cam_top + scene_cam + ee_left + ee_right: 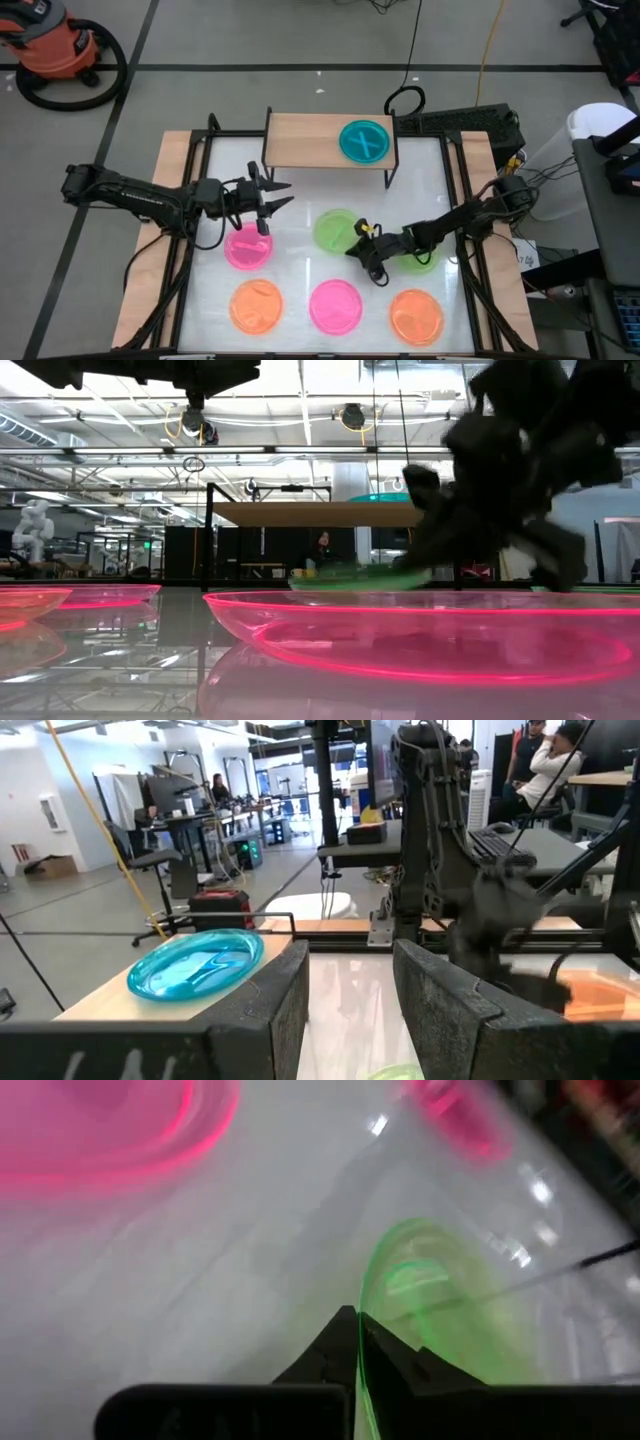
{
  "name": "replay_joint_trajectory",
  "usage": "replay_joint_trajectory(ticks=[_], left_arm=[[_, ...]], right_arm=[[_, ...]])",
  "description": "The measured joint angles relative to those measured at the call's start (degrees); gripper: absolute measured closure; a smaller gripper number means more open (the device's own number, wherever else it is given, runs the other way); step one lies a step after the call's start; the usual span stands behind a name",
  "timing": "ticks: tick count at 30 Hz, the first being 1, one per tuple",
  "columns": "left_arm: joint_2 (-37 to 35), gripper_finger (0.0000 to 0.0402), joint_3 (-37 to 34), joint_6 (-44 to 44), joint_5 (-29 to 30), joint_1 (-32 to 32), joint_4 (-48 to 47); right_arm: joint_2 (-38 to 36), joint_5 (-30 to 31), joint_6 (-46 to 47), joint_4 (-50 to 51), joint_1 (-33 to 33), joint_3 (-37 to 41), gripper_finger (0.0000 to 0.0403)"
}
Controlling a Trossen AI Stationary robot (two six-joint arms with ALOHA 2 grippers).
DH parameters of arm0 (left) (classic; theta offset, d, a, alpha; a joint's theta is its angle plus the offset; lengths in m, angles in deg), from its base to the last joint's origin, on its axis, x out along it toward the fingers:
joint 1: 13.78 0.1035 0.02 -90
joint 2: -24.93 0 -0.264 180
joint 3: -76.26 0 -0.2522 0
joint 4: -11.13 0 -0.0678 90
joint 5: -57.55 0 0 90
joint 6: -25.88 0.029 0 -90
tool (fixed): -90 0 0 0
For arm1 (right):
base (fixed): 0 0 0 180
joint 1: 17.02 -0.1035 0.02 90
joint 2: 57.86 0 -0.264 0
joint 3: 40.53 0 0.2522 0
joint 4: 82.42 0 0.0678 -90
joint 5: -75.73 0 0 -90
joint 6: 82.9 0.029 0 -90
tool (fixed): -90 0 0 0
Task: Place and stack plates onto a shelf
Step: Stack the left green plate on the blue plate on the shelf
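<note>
Green plate (440, 1320) rim pinched in right tool (358, 1342), left tool (268, 196) open

Beyond my bench (300, 180) I see an orange vacuum (50, 45) on the floor, a yellow cable (487, 50), and people (545, 765) at far desks.

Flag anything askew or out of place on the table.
One oddity: the right end effector pinches the rim of a green plate, which looks tipped off the table. The blue plate lies flat on the shelf; nothing is spilled.
</note>
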Motion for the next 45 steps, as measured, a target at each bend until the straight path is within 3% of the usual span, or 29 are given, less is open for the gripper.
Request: replay_joint_trajectory(ticks=[7,11,15,19,27,45], left_arm=[[0.0,0.0248,0.0,0.0,0.0,0.0,-0.1],[0.0,0.0248,0.0,0.0,0.0,0.0,-0.1],[0.0,0.0248,0.0,0.0,0.0,0.0,-0.1],[0.0,0.0248,0.0,0.0,0.0,0.0,0.0],[0.0,0.0248,0.0,0.8,0.0,0.0,0.0],[0.0,0.0248,0.0,1.0,0.0,0.0,-0.8]], right_arm=[[-14.9,0.3,-5.8,-0.9,-0.5,-0.1,0.0402],[-24.3,6.1,-13.1,-0.8,0.9,-0.1,0.0403],[-31.9,8.9,-19.2,-0.7,6.1,-0.1,0.0403],[-36.1,8.3,-18.5,0.9,15.0,-0.2,0.0403],[-35.2,-1.8,-9.8,14.9,31.5,-3.2,0.0403],[-27.4,-3.2,-7.2,14.8,35.8,-3.2,0.04]])
